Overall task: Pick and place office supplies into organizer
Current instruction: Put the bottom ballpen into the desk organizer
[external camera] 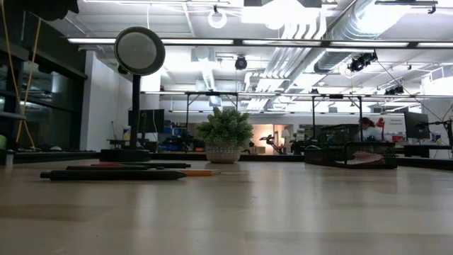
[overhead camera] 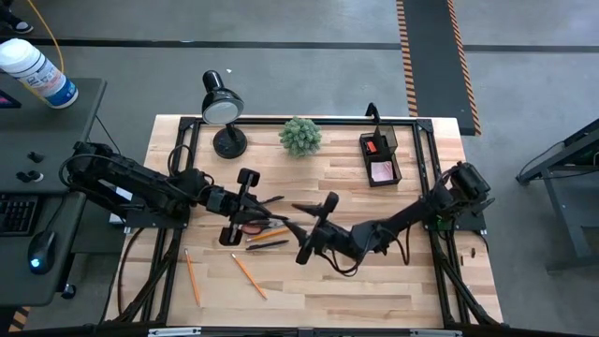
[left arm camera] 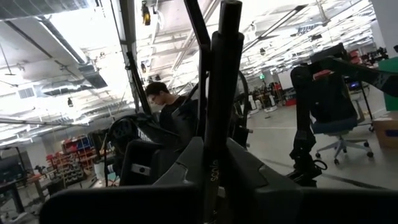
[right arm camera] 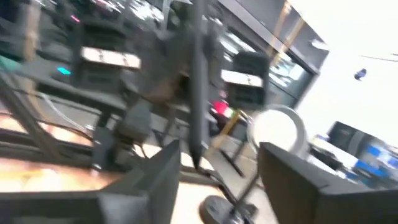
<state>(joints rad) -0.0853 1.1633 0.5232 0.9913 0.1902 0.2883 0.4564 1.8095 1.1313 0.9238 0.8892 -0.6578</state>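
My left gripper [overhead camera: 271, 204] is above the middle of the table, shut on a black pen [left arm camera: 219, 87]. My right gripper [overhead camera: 292, 223] faces it from the right. Its fingers are open, and in the right wrist view the pen [right arm camera: 199, 93] stands in the gap between them. I cannot tell if they touch it. Black pens [overhead camera: 267, 245], orange pencils [overhead camera: 249, 275] and something red-orange [overhead camera: 245, 227] lie flat on the table below the grippers. The black mesh organizer [overhead camera: 379, 155] stands at the far right with a pink pad in its tray. My left gripper pinches the black pen between its two fingers, low on the shaft [left arm camera: 211, 158]. The fingers come level from the table's left. The pen stands upright across them and rises above the fingertips, clear of the table.
A black desk lamp [overhead camera: 223, 108] and a small green plant [overhead camera: 300, 136] stand at the far edge. Another orange pencil [overhead camera: 192, 277] lies near the front left. In the low view, pens [external camera: 113, 174] lie at the left, and the organizer [external camera: 350, 154] is at the far right.
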